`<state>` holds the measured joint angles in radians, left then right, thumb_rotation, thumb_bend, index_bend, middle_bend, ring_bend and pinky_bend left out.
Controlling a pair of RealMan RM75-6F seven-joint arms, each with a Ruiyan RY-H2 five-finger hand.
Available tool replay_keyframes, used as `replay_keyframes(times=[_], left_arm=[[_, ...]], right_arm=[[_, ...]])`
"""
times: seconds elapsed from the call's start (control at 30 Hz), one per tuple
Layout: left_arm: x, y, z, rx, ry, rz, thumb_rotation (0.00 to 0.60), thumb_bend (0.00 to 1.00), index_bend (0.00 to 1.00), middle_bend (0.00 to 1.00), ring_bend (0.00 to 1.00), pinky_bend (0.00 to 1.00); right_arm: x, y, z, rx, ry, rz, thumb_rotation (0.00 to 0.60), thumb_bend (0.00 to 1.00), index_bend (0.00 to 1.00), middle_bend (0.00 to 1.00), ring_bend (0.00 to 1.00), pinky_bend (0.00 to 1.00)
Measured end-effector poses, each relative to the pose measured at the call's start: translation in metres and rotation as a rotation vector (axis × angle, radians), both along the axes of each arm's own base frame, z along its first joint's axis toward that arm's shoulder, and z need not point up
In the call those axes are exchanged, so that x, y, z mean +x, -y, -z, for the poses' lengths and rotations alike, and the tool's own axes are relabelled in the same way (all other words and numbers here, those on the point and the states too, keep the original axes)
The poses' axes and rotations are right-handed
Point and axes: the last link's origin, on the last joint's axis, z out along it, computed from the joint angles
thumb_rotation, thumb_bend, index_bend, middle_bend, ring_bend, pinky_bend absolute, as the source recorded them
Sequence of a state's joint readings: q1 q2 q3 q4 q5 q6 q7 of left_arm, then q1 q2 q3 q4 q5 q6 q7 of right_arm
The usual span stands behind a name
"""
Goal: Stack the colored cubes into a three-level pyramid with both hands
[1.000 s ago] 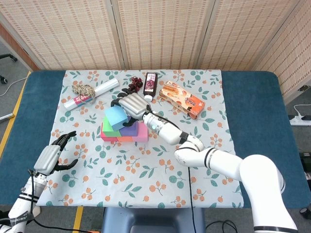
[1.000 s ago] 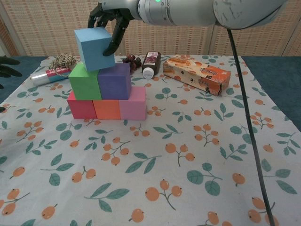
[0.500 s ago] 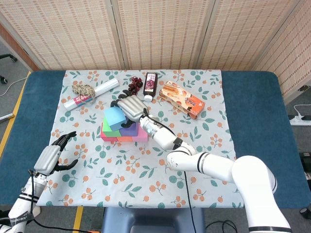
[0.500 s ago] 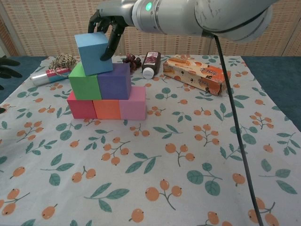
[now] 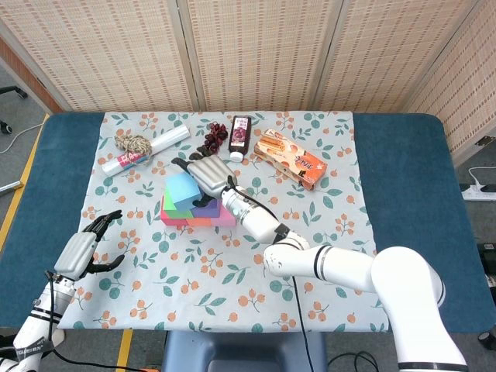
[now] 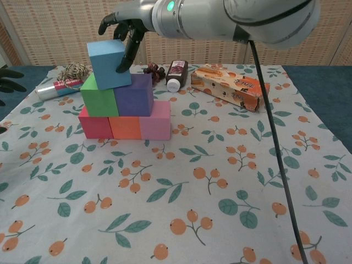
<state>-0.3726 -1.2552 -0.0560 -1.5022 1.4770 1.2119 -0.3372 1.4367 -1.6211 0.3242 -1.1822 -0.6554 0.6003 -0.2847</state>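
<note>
The pyramid (image 6: 124,104) stands mid-cloth with the blue cube (image 6: 109,64) on top, slightly left of centre, gripped from above-right by the right hand (image 6: 122,28), while the open left hand (image 5: 87,244) idles well apart.

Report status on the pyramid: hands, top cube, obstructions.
Right hand on blue cube, cube seated atop green cube and purple cube. Left hand open, idle. Nothing blocking.

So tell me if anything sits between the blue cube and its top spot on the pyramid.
Nothing visible does. The blue cube already sits on the green cube and purple cube, tilted and shifted toward the green side. The right hand has fingers against its right face.
</note>
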Motion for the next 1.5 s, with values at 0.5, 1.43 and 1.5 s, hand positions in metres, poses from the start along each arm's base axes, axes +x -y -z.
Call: replay_keyframes(times=[0.5,1.43,1.5], left_arm=[[0.000,-0.001,0.000,0.001,0.002,-0.006,0.600,0.30,0.04,0.13,0.10,0.21],[-0.005,-0.001,-0.002,0.012,0.015,-0.025,0.600,0.31,0.04,0.13,0.09,0.21],[-0.005,-0.001,-0.002,0.012,0.015,-0.024,0.600,0.31,0.04,0.13,0.09,0.21]], right_arm=[[0.004,0.000,-0.014,0.046,-0.104,-0.114,0.600,0.00,0.13,0.21,0.00,0.00],[0.016,0.012,-0.007,-0.012,-0.143,-0.194,0.600,0.00,0.48,0.28,0.00,0.00],[0.017,0.012,-0.010,-0.020,-0.132,-0.187,0.600,0.00,0.47,0.31,0.02,0.00]])
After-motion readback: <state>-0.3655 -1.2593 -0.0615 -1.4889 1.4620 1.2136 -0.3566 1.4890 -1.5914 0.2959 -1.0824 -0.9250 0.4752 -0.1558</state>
